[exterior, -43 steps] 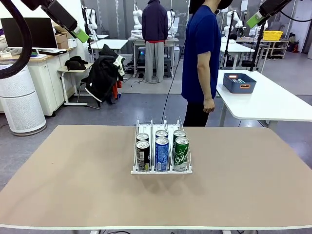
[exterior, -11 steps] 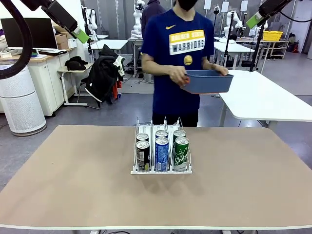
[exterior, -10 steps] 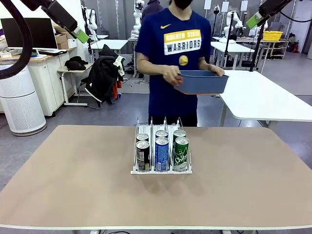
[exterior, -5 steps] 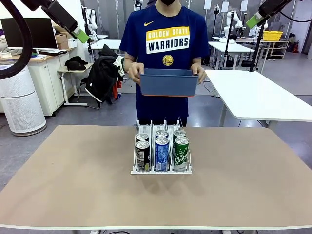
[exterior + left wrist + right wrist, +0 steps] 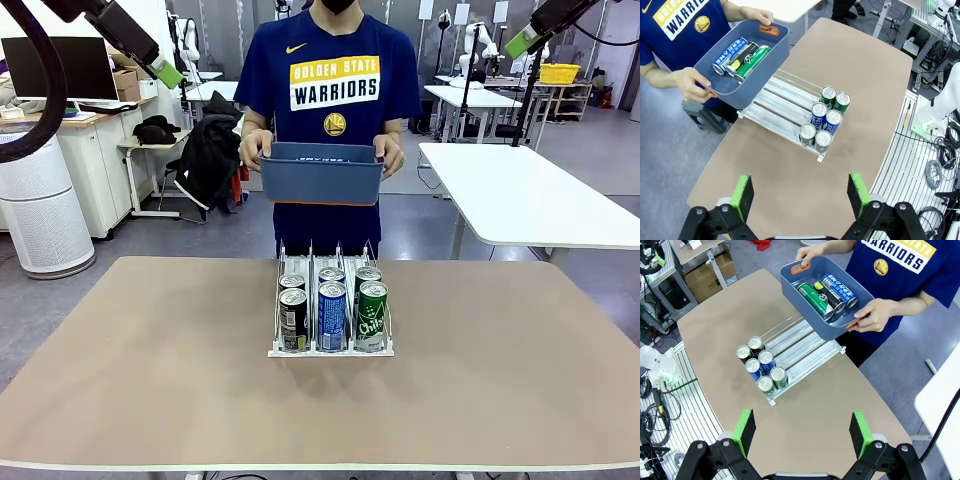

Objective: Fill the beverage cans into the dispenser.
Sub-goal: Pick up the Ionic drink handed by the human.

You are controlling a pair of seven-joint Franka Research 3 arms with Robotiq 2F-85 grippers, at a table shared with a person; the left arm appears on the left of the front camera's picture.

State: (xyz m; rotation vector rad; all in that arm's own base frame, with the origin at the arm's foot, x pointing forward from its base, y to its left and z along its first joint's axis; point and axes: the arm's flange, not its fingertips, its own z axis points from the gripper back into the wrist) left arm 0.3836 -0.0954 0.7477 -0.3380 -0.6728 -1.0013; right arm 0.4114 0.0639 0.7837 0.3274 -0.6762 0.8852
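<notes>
Across the table (image 5: 150,380), the person (image 5: 335,90) who a moment ago was carrying the bin (image 5: 320,180) over from the side now stands square behind the dispenser (image 5: 330,352), with the bin in both hands just above its back end. Three spares (image 5: 742,55) lie inside the bin. Six cans (image 5: 332,315) stand at the dispenser's front, two per lane, with bare lanes behind them. My left claw (image 5: 800,192) and right claw (image 5: 802,432) hang wide and empty, high above. I judge the refill is arriving, and loading comes next.

dispenser (image 5: 776,100) 1 | bin (image 5: 771,54) 1 | racked cans (image 5: 819,111) 6: 2 black, 2 blue, 2 green | binned cans (image 5: 742,56) seemingly 3
</notes>
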